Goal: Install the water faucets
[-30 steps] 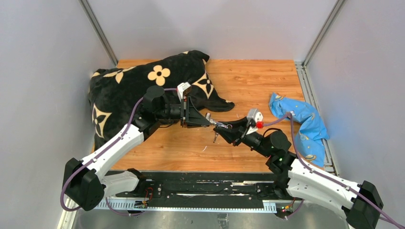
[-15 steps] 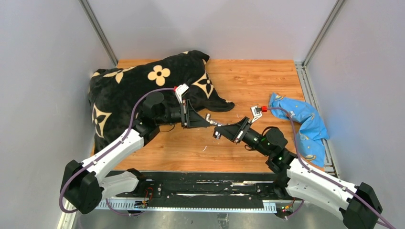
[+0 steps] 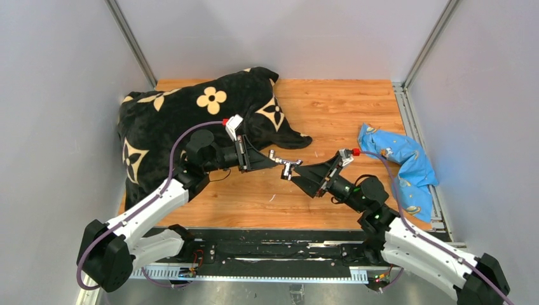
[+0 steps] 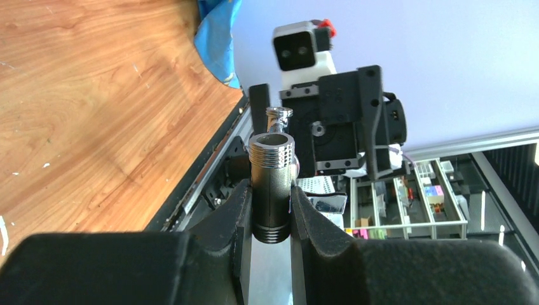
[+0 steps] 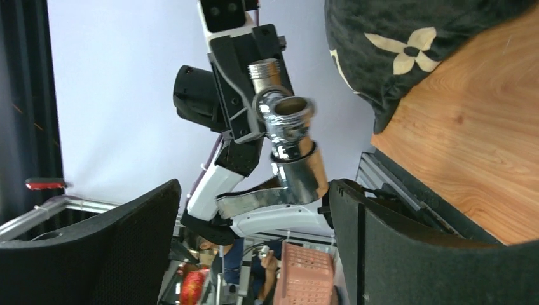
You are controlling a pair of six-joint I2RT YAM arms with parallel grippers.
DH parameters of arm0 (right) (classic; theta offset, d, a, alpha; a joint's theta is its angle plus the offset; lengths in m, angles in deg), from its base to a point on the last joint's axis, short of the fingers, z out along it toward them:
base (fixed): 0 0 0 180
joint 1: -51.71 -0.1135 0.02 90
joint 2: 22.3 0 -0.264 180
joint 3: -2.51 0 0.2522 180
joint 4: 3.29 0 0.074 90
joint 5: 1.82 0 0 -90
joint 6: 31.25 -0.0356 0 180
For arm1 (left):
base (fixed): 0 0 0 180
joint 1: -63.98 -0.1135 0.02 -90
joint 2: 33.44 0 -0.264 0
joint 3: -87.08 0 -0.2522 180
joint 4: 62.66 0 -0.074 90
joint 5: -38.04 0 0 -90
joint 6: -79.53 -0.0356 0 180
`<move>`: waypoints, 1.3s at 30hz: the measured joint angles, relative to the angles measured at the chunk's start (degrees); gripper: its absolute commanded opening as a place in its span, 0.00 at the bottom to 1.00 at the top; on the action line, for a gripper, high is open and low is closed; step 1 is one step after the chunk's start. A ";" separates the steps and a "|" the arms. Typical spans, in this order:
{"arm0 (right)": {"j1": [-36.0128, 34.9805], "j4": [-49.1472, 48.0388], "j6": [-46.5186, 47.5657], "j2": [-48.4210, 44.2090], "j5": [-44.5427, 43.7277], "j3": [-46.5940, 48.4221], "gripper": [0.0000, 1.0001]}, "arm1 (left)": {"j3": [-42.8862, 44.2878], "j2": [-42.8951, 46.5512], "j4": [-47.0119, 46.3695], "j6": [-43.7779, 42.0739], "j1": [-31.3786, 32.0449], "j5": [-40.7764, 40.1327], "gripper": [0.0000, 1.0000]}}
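Observation:
My left gripper point(image 3: 273, 159) point(image 4: 272, 213) is shut on the short threaded fitting point(image 4: 272, 181), held above the wooden table point(image 3: 343, 114). The chrome tap piece point(image 3: 287, 165) point(image 5: 287, 130) sticks out from the fitting's far end, toward my right gripper. My right gripper point(image 3: 299, 175) point(image 5: 254, 190) stands wide open around the tap's flat lever point(image 5: 304, 175). The lever lies close against the right-hand finger point(image 5: 381, 235), and nothing is clamped. In the right wrist view the left gripper point(image 5: 238, 95) shows behind the tap.
A black blanket with tan flowers point(image 3: 178, 121) covers the back left of the table. A crumpled blue cloth point(image 3: 400, 165) lies at the right edge beside a metal rail point(image 3: 407, 114). Grey walls enclose three sides.
My right gripper has opened wide and let go of the tap piece, and its wrist has rolled. The left gripper, still shut on the fitting, has shifted slightly left and toward me.

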 measured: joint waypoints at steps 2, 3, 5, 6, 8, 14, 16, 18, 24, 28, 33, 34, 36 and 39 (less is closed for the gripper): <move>0.09 3.96 2.58 -2.89 -0.31 1.42 0.89 | -0.28 0.07 -0.22 0.63 0.00 -0.28 0.00; 0.09 5.92 4.11 -4.35 -0.70 2.03 0.91 | -0.63 0.17 -0.33 1.11 0.00 -0.50 0.00; 0.07 8.48 6.84 -6.84 -1.73 2.45 0.93 | -1.25 0.44 -0.35 1.86 0.00 -0.79 0.00; 0.09 9.20 7.93 -7.96 -2.54 2.34 0.95 | -1.49 0.50 -0.35 2.32 0.00 -0.87 0.00; 0.09 8.66 9.57 -9.29 -4.04 1.55 0.97 | -1.70 0.52 -0.35 3.17 0.00 -0.90 0.00; 0.09 7.08 12.59 -5.27 -4.59 0.50 0.98 | -2.40 0.52 -0.44 4.76 0.00 -0.92 0.00; 0.09 5.44 13.14 -2.01 -3.39 0.50 0.97 | -2.47 0.52 -0.42 5.22 0.00 -0.94 0.00; 0.09 3.61 13.18 1.29 -2.14 0.50 0.94 | -2.47 0.52 -0.44 5.62 0.00 -0.94 0.00; 0.09 -4.90 10.80 8.48 -1.66 0.13 0.71 | -2.47 0.52 1.09 4.85 0.00 -0.92 0.00; 0.09 -11.04 9.14 13.51 -0.59 0.09 0.55 | -2.47 0.96 3.58 2.97 0.00 -0.98 0.00; 0.09 -15.74 7.54 20.35 3.15 1.77 0.34 | -2.47 1.66 5.25 1.05 0.00 -0.94 0.00; 0.11 -17.03 7.15 21.33 3.74 1.88 0.29 | -2.47 1.66 5.46 0.55 0.00 -0.94 0.00; 0.11 -19.54 6.27 23.32 4.46 1.90 0.10 | -2.34 1.66 5.66 -1.03 0.00 -0.92 0.00; 0.46 -23.74 3.72 25.49 4.96 1.84 0.01 | -1.99 1.66 5.70 -4.15 -0.59 -0.17 0.00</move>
